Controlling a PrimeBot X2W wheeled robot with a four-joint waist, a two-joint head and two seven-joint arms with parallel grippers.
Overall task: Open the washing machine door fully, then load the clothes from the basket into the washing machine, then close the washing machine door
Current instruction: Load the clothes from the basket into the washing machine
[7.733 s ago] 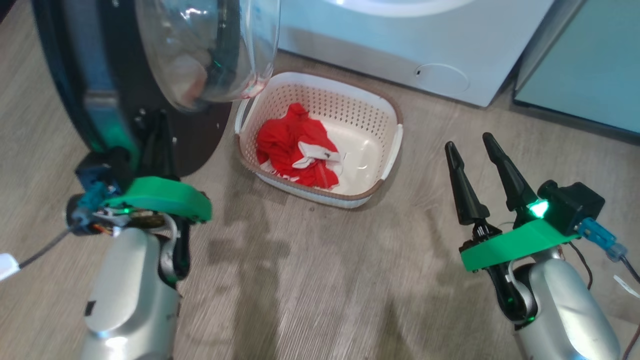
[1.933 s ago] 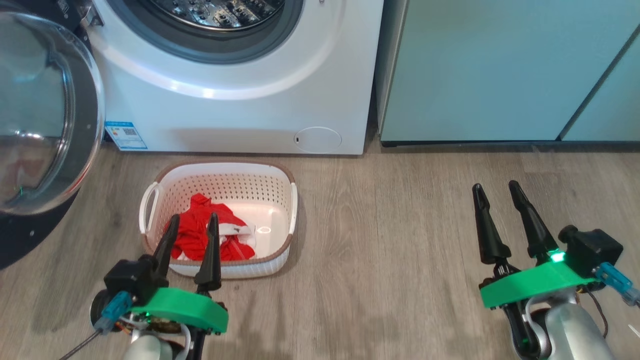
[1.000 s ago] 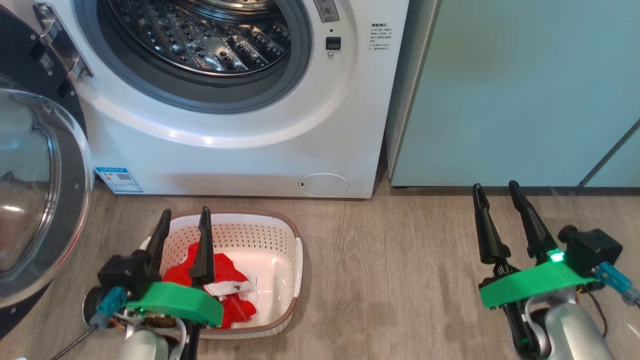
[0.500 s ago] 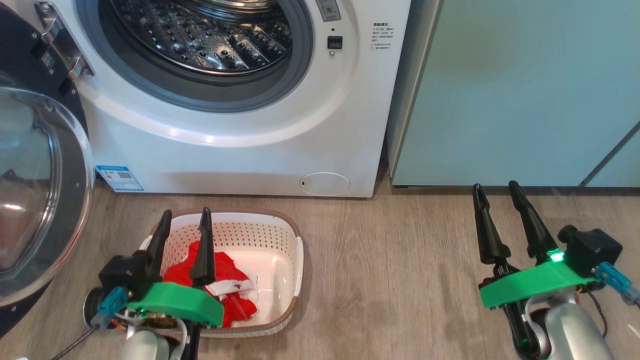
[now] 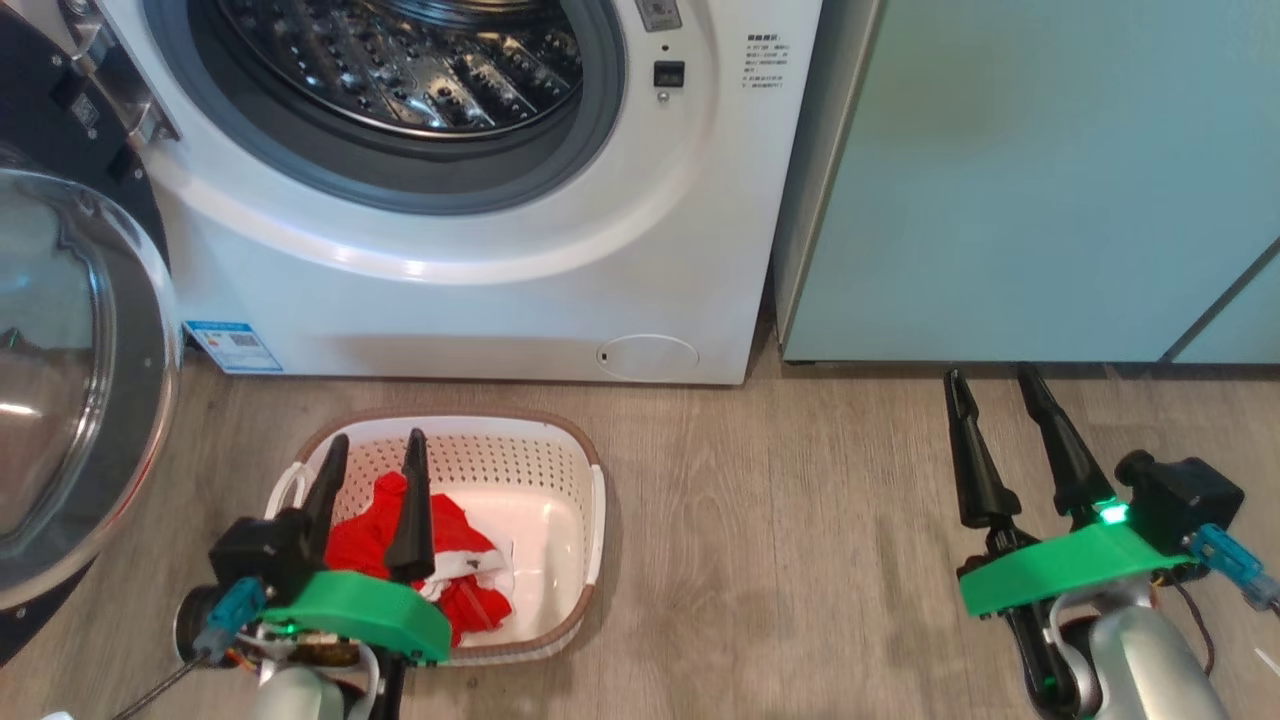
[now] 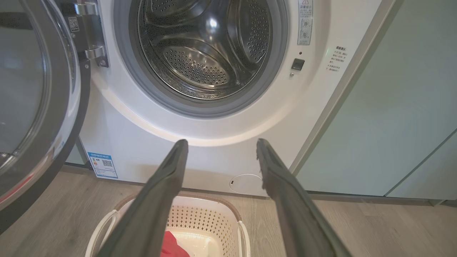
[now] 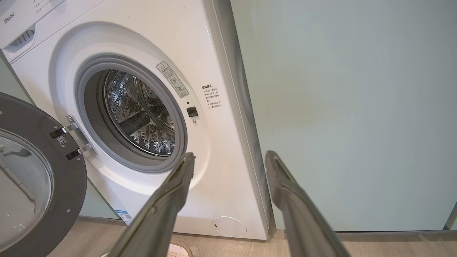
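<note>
With the washing machine door (image 5: pixel 70 400) swung wide to the left on its hinge (image 5: pixel 120 100), the steel drum (image 5: pixel 400 60) of the washing machine (image 5: pixel 480 290) shows inside the grey seal (image 5: pixel 600 130). The basket (image 5: pixel 592 540) sits on the wood-look floor (image 5: pixel 780 560) in front of the machine's lower left front, near it but apart, with a strip of floor between; it is below the blue label sticker (image 5: pixel 232 346) and to the left of the round cap (image 5: pixel 648 357). The clothes (image 5: pixel 465 525) lie inside the basket, bunched in its left half toward the near-left corner; red with a small white part on top; white basket bottom shows in the right half.

Left gripper (image 5: pixel 378 435) hangs over the basket's near-left part, fingers spread, nothing between them, tips pointing toward the machine; it covers part of the clothes in the head view, so I cannot tell whether it touches the fabric. The left wrist view looks between those spread fingers at the drum, with the basket's far rim and a scrap of red at the bottom edge.

Right gripper (image 5: pixel 988 372) is well apart to the right, over bare floor in front of the pale teal cabinet (image 5: pixel 1000 180); fingers parted, holding nothing. The right wrist view shows the machine front, the door at lower left and the cabinet at right.
</note>
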